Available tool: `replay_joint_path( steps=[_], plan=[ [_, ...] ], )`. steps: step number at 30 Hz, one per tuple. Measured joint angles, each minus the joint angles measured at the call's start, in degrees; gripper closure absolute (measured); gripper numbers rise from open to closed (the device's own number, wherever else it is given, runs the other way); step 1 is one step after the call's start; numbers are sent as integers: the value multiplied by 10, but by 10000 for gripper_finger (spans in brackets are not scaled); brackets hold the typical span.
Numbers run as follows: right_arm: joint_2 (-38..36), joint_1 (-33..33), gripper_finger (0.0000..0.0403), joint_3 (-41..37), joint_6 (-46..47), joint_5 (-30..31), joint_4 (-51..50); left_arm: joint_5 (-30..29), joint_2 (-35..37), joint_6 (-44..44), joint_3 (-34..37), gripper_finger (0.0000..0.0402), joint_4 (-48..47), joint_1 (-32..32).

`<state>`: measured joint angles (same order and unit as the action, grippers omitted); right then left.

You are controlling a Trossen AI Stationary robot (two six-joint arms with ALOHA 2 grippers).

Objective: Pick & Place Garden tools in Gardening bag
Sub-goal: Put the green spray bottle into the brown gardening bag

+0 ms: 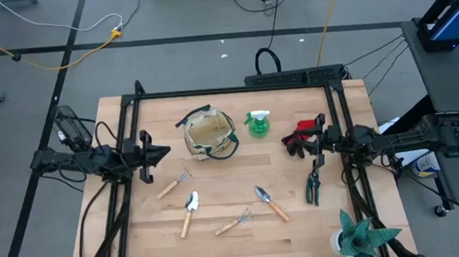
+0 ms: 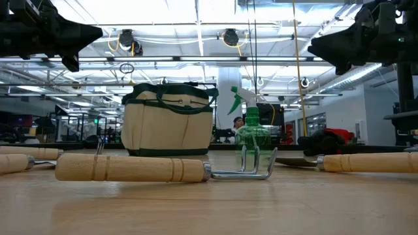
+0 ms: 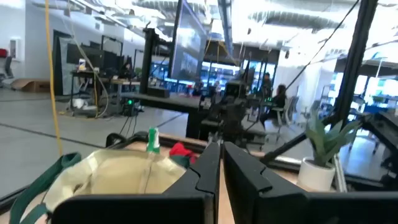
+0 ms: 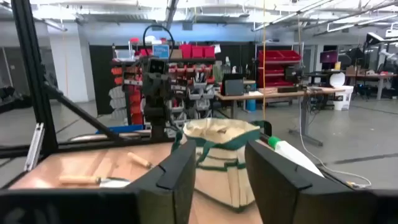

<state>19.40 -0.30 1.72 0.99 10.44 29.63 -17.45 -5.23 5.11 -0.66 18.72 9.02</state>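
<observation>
The tan gardening bag [image 1: 209, 135] with green trim stands upright on the table at the far middle; it also shows in the low view [image 2: 168, 119]. To its right stand a green spray bottle [image 1: 258, 124] and a red glove [image 1: 306, 128]. Two hand rakes [image 1: 174, 183] [image 1: 234, 222], two trowels [image 1: 190, 211] [image 1: 270, 201] and the pruning shears [image 1: 314, 183] lie flat on the table. My left gripper [image 1: 164, 152] hangs shut and empty, left of the bag, raised above the table. My right gripper [image 1: 295, 143] is open and empty, raised above the glove, facing the bag [image 4: 221, 152].
A spiky green plant in a white pot [image 1: 359, 237] stands at the table's near right corner. A black frame [image 1: 235, 89] runs along the table's far edge and both sides. Bare wood lies between the bag and the tools.
</observation>
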Motion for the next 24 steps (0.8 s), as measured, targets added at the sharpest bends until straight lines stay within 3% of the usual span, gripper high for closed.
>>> replay_joint_path(
  steps=[6, 10, 16, 24],
  plan=[
    [68, 0, 255, 0, -77, 0, 151, 0, -24, -22, -23, 376, -22, 0],
    [115, 0, 258, 19, -167, 0, 273, -6, -77, -50, -58, 351, -23, -1],
    [183, -11, 255, 91, -271, 0, 263, -12, -175, -128, -142, 283, -22, -1],
    [266, -51, 254, 225, -218, -1, 65, -127, -246, -155, -254, 246, -98, -8]
  ],
)
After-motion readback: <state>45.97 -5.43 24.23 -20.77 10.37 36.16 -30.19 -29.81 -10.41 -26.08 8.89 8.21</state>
